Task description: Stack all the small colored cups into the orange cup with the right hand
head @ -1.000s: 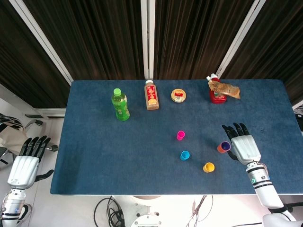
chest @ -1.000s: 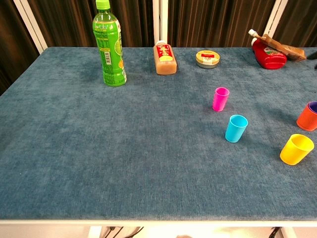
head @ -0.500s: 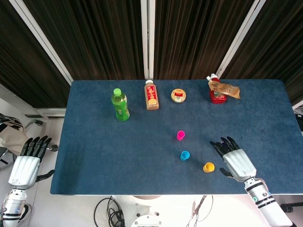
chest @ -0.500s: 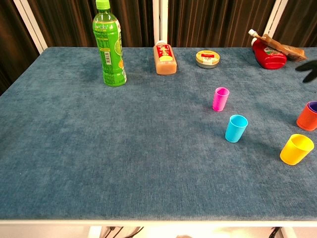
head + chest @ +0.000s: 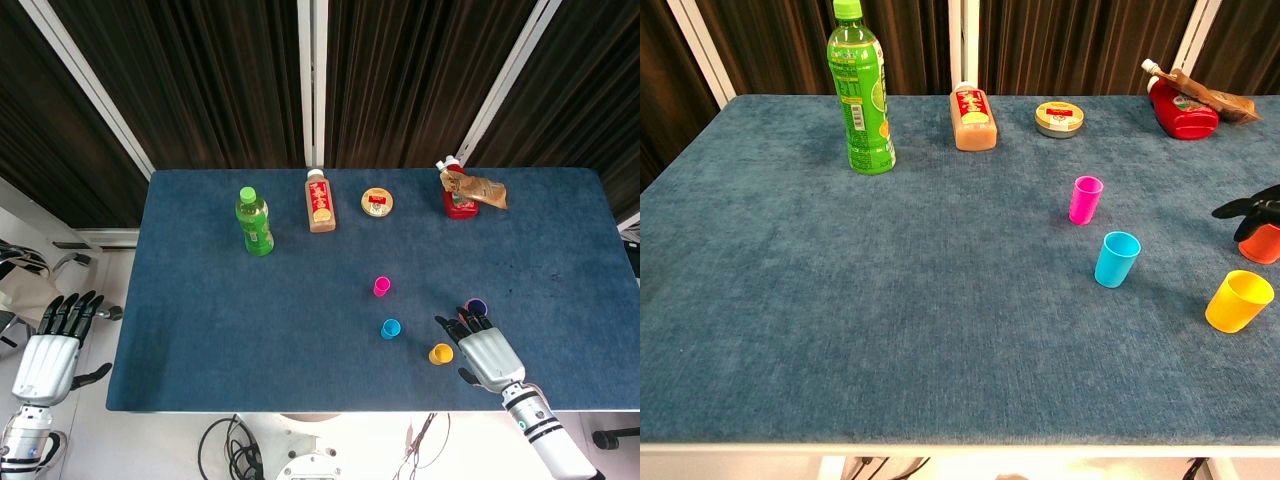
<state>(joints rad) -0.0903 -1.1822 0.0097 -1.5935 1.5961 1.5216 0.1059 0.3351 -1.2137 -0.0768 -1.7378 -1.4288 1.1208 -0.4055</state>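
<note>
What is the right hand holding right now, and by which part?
Nothing. The right hand hovers open beside the small yellow plastic cup, its fingers partly covering the orange cup. The left hand holds nothing either.

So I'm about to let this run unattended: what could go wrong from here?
The right hand hovers right beside the yellow cup and partly over the orange cup; a low sweep might tip either. The blue cup and pink cup stand close together, so reaching for one could knock the other.
</note>
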